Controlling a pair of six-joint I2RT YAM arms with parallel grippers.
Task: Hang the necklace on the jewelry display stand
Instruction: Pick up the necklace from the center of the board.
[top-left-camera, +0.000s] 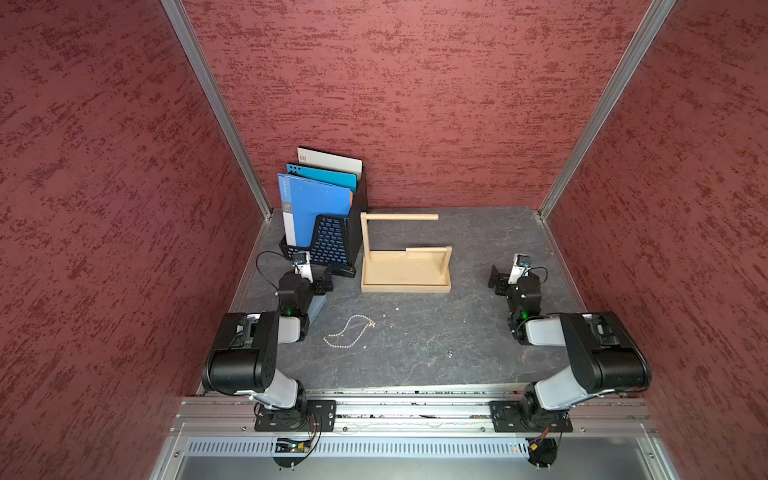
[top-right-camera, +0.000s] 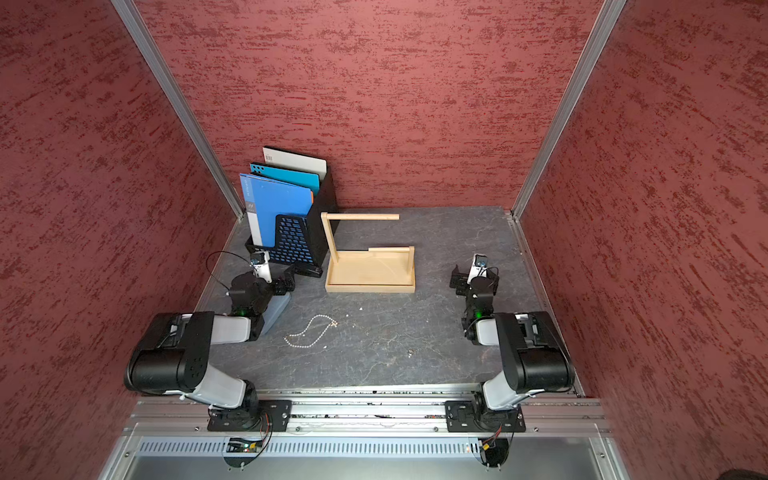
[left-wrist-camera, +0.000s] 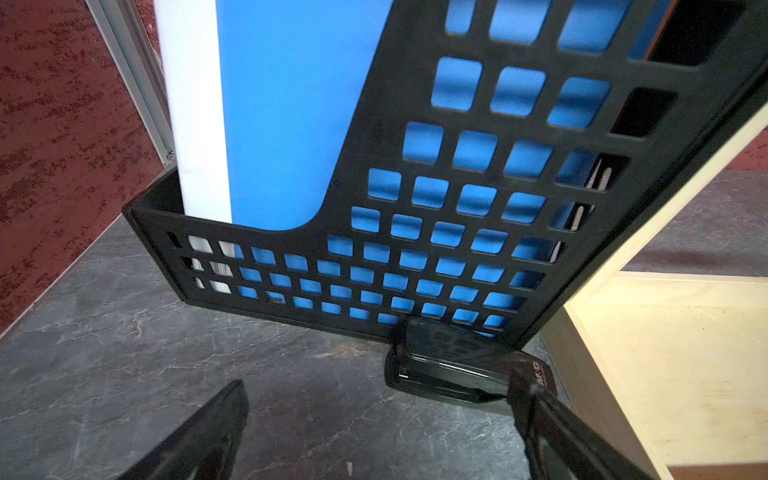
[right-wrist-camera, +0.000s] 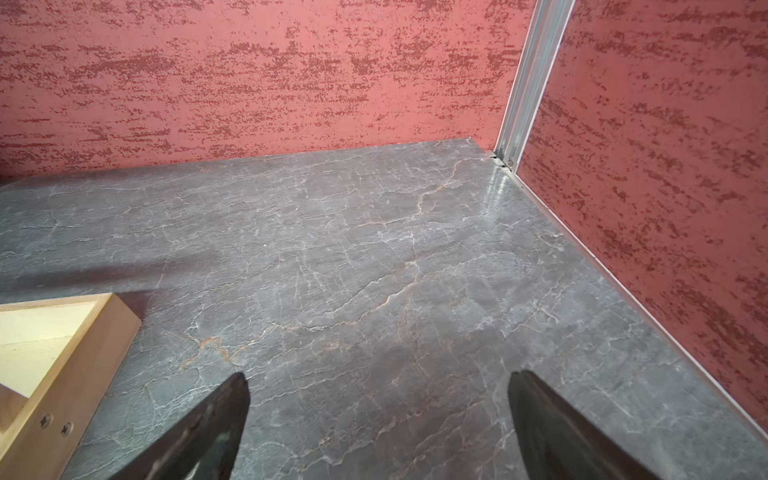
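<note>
My left claw (left-wrist-camera: 376, 380) and right claw (right-wrist-camera: 378, 376) both gape wide and empty, while the beaded necklace (top-left-camera: 353, 316) lies on the bench (top-left-camera: 415, 353), apart from the wooden jewelry display stand (top-left-camera: 405, 284).

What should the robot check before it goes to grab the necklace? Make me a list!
1. Both hands open and empty: ok, the left hand and right hand hold nothing.
2. Easy to reach: ok, the necklace lies loose on the table, nearer the left hand.
3. Standing upright: ok, the jewelry display stand is not tipped.
4. Place to hang it: ok, nothing hangs on the top crossbar.
5. Room around the left hand: not ok, the file rack and a small black thing sit close in front of it.
6. Clasp shut: cannot tell, too small.
</note>
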